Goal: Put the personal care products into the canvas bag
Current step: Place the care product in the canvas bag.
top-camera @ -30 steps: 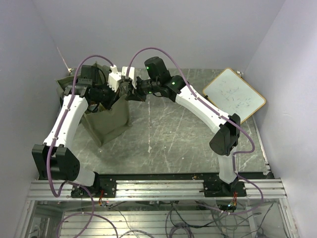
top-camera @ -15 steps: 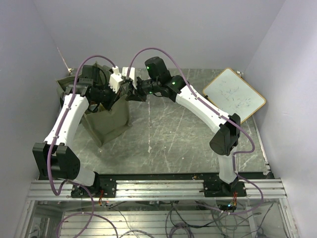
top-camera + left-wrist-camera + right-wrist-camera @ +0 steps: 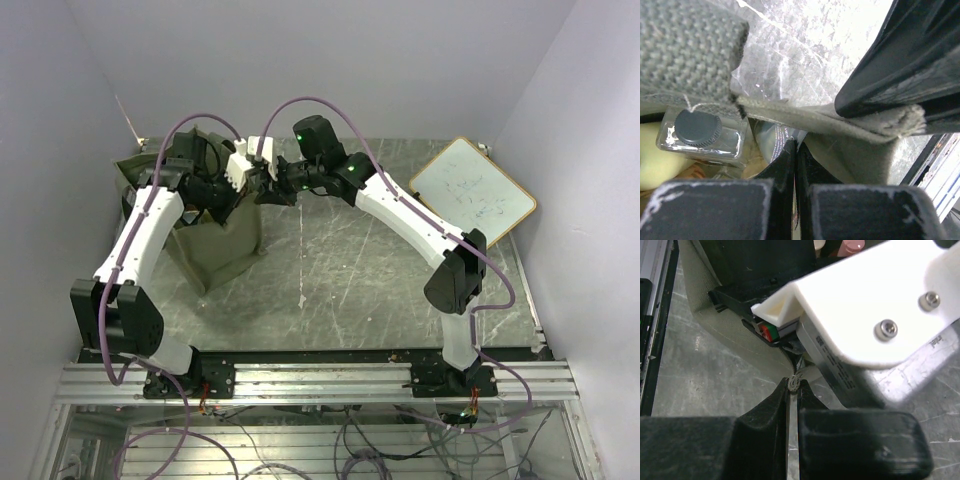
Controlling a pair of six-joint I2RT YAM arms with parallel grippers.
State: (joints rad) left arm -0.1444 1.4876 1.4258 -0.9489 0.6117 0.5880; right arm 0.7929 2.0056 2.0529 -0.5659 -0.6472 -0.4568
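The olive canvas bag (image 3: 222,245) stands upright at the table's back left. Both grippers meet at its mouth. My right gripper (image 3: 794,385) is shut on the bag's rim (image 3: 805,116), pinching the fabric edge. My left gripper (image 3: 796,150) is at the bag's mouth, with jaws closed. Inside the bag lie a clear square bottle with a dark cap (image 3: 699,129) and a yellow-green bottle (image 3: 652,162). A pink cap (image 3: 852,246) shows in the bag in the right wrist view. Other products are hidden.
The wood-framed whiteboard (image 3: 472,192) lies at the back right against the wall. The left wrist's white camera mount (image 3: 875,305) sits close above my right fingers. Grey walls close in on three sides of the table.
My left wrist has barely moved over the bag's mouth. The right gripper has stayed on the rim.
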